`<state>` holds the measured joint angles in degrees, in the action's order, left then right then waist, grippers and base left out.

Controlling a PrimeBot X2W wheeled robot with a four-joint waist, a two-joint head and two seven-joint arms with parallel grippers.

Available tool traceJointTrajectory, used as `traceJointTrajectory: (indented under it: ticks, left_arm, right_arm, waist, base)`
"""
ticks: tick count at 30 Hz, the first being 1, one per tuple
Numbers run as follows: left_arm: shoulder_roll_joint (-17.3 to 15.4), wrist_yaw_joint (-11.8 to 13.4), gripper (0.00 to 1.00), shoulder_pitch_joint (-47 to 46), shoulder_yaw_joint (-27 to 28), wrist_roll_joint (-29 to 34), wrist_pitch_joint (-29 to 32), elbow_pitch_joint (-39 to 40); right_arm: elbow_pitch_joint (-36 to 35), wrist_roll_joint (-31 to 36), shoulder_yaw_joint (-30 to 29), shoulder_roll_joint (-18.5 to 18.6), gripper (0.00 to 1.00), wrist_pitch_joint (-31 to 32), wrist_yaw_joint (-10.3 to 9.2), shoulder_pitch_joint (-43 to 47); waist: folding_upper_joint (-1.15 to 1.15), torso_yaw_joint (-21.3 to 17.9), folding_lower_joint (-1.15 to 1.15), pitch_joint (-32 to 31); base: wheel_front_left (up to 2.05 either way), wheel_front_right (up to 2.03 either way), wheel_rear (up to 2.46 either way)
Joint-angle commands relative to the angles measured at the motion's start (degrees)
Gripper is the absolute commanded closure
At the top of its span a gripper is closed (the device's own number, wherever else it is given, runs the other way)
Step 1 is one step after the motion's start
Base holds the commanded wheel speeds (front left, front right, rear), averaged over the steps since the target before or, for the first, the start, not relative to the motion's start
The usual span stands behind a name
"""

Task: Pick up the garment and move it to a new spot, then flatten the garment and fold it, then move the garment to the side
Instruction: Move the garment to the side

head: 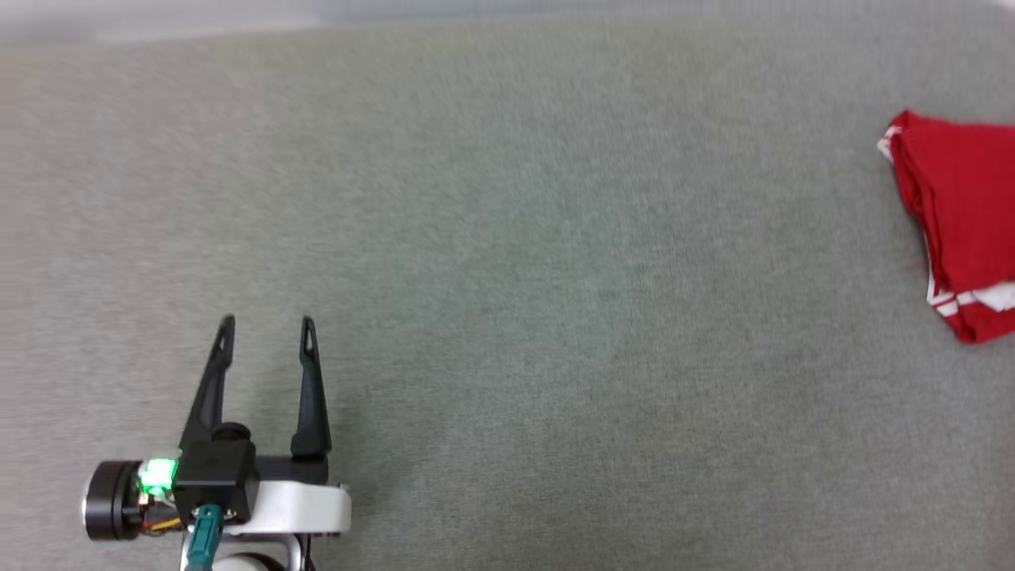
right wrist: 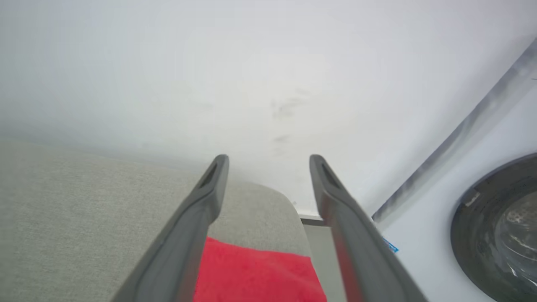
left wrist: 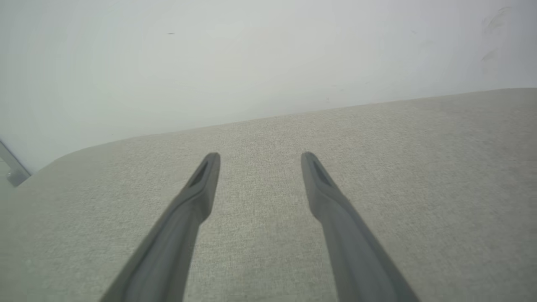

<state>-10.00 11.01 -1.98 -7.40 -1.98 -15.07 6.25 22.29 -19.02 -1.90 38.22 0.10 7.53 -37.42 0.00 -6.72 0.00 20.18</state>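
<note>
Down by the robot's body, the left gripper (head: 267, 320) points away over the grey cloth surface (head: 507, 277). Its two dark fingers are spread with nothing between them (a green light glows at its wrist). Well off to the right lies the garment (head: 959, 214), a folded red bundle with white striped trim, cut off by the head view's edge. The right gripper (right wrist: 269, 157) hangs above it, fingers likewise parted; they do not touch the cloth. Beyond stand a pale wall (right wrist: 251, 63) and a washing machine (right wrist: 482, 218).
</note>
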Motion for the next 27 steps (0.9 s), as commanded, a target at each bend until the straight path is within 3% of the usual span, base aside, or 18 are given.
traceJointTrajectory:
  ticks: [1,13,19,27]
  left_arm:
    - [0.4,-0.4,0.0,1.1,0.0,-0.3,-0.1,-0.6]
    - [1.1,-2.4,0.0,5.2,2.0,-1.2,-0.1,-4.6]
    - [1.8,-3.3,0.0,6.7,2.4,-0.7,-0.1,-6.2]
    - [2.8,-3.9,0.0,8.9,2.1,-0.2,-0.1,-7.3]
  right_arm:
    - [-1.9,1.1,-0.8,-1.6,0.0,-1.9,-0.09,2.2]
    - [-17.9,8.2,-1.1,-18.4,0.0,-11.9,-0.08,17.4]
    - [-21.5,9.6,0.2,-24.1,0.0,-12.3,-0.09,25.5]
    - [-21.8,9.2,-0.4,-28.3,0.0,-12.4,-0.08,34.9]
  waist:
    - [0.0,2.2,0.0,-4.0]
    - [0.0,6.1,0.0,-11.9]
    - [0.0,6.9,0.0,-15.1]
    - [0.0,7.6,0.0,-18.4]
  base:
    - [0.0,0.0,0.0]
    - [0.0,0.0,0.0]
    - [0.0,0.0,0.0]
    - [0.0,0.0,0.0]
